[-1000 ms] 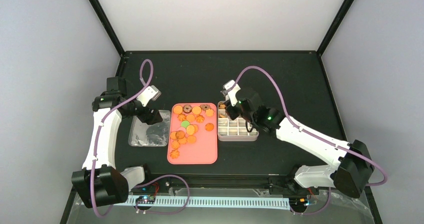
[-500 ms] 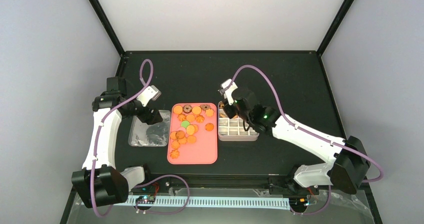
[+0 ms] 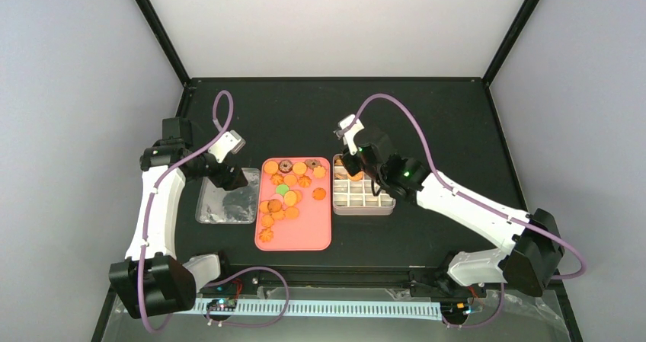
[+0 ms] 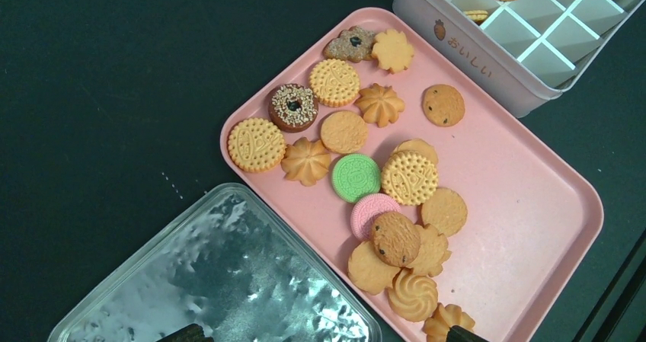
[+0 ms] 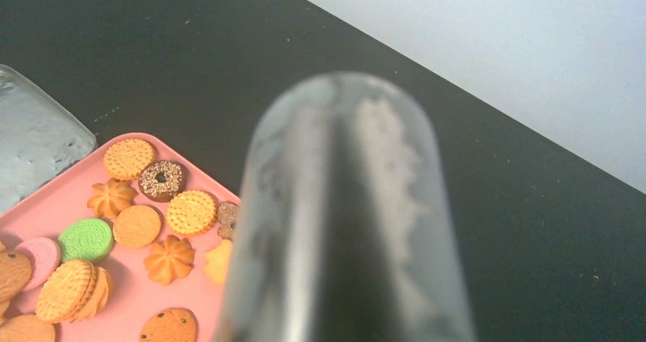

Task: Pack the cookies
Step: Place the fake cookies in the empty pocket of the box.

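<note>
Early stage: most cookies [image 4: 358, 176] lie on the pink tray [image 4: 533, 205], perhaps three in the gridded tin [image 4: 487, 64]. The left end effector [image 4: 320, 332] is spread wide and empty. I cannot tell the grip of the right end effector [image 3: 352, 158], over the tin.

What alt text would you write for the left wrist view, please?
About twenty small cookies, mostly golden with one green and one pink, lie scattered on a pink tray on a black table. A white gridded tin holding a few cookies sits top right; a clear plastic container sits bottom left.
</note>
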Controlling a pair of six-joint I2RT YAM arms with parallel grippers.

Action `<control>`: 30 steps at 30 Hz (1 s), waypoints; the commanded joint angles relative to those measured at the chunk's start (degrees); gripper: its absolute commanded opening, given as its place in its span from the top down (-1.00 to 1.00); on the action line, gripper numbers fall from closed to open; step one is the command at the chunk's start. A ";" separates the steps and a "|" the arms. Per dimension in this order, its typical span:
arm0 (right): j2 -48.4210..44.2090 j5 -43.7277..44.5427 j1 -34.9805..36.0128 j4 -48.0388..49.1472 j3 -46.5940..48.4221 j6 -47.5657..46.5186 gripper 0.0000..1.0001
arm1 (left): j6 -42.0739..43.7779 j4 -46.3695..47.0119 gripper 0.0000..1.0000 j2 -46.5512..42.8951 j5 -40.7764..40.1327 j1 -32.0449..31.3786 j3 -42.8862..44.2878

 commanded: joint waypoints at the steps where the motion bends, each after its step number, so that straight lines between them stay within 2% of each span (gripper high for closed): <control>1: -0.47 1.06 -0.28 0.83 0.12 -0.15 0.42 | 1.31 -1.30 -0.65 -0.99 1.34 0.47 0.20; 5: 0.87 1.90 -1.77 0.49 0.17 0.24 0.41 | 1.33 -1.39 -0.65 -0.95 1.49 0.45 0.37; 15: 0.34 -9.60 -5.79 1.38 -2.40 5.09 0.23 | 2.11 -1.86 -0.64 -1.64 1.12 0.50 0.16; 23: -1.17 -11.32 -6.64 2.73 -4.93 8.53 0.22 | 2.06 -1.87 -0.63 -1.18 1.80 0.48 0.05; 30: -6.16 -10.78 -7.17 4.63 -4.70 9.56 0.25 | 2.46 -1.98 -0.62 -1.78 1.53 0.48 -0.46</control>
